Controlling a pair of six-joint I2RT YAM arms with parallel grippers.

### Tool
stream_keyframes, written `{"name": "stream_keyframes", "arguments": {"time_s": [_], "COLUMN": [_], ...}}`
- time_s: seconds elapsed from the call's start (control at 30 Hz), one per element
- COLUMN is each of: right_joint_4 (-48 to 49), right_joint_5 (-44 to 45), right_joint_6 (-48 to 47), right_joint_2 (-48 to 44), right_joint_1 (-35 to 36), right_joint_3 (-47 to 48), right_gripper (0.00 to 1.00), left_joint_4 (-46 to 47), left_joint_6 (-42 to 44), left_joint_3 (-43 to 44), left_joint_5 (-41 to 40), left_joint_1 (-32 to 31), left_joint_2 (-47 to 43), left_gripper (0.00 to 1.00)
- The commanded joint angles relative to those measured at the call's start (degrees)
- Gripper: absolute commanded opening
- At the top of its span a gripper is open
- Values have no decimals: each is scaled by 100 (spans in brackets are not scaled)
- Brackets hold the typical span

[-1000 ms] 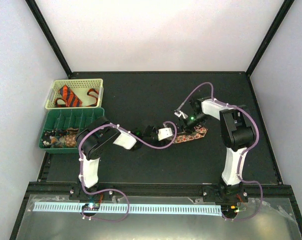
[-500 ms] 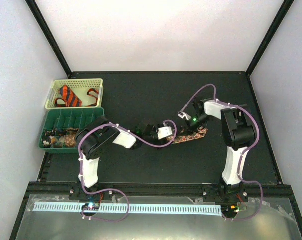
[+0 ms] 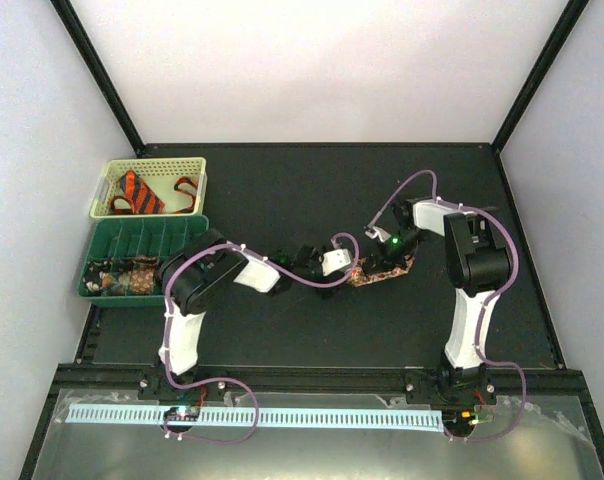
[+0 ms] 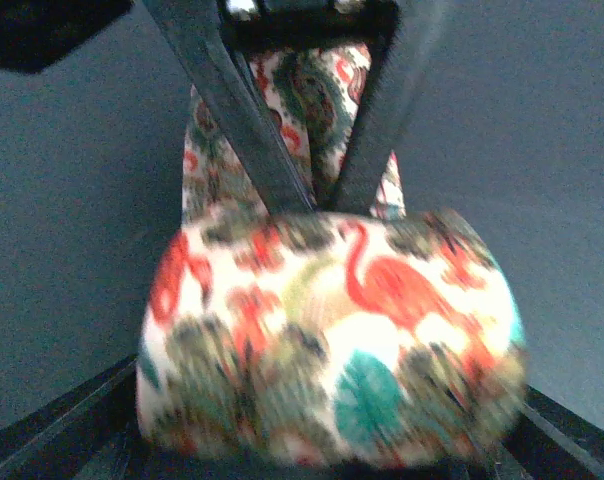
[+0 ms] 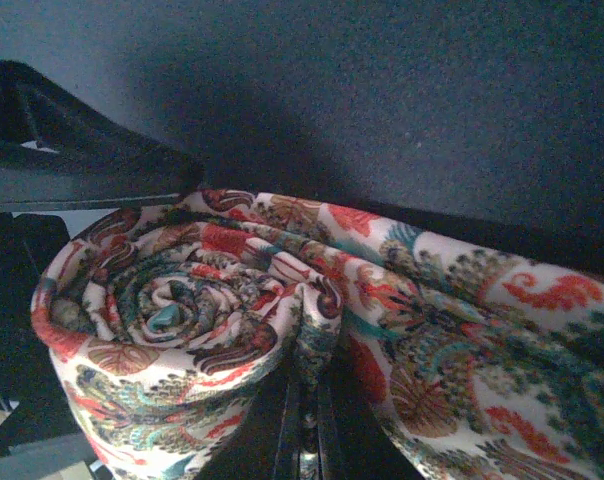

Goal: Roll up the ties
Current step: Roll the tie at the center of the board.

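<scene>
Top external view has both arms meeting over the speckled tie [image 3: 384, 270], which lies on the desk [image 3: 282, 190] just right of centre. Left wrist view shows its coiled end [image 4: 332, 340] filling the gap between the left fingers [image 3: 352, 268], which are clamped on the roll. The right fingers [image 3: 382, 250] reach in from the far side, tips together, pinching the loose strip beside the coil [image 5: 182, 300]. At far left an orange tie [image 3: 142, 191] sits in a pale basket [image 3: 196, 165], with a green tray [image 3: 197, 228] just nearer.

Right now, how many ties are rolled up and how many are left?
Small rolls seem done in the green tray. The speckled tie is partly coiled between the left hand and right hand, with a flat tail left. The orange tie waits unrolled in the yellow basket.
</scene>
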Motion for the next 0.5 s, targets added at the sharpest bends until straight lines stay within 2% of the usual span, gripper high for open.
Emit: {"name": "stream_keyframes", "arguments": {"time_s": [0.0, 0.17, 0.3, 0.37, 0.47], "right_joint_4": [252, 248, 293, 238, 67], "right_joint_5": [636, 551, 374, 275, -7], "right_joint_6": [-22, -30, 32, 17, -108], "right_joint_2": [453, 492, 426, 327, 116], "right_joint_1": [47, 87, 145, 132, -30], "right_joint_3": [76, 84, 50, 49, 81], "right_gripper": [1, 1, 1, 9, 28], "left_joint_4": [336, 207, -144, -302, -681], "left_joint_6": [-178, -77, 43, 96, 185], "left_joint_3": [576, 796, 589, 347, 39], "left_joint_5": [136, 171, -3, -155, -380], "left_joint_1": [-72, -123, -121, -113, -104], "left_joint_2": [448, 641, 439, 226, -5], "left_gripper": [82, 75, 53, 47, 44]}}
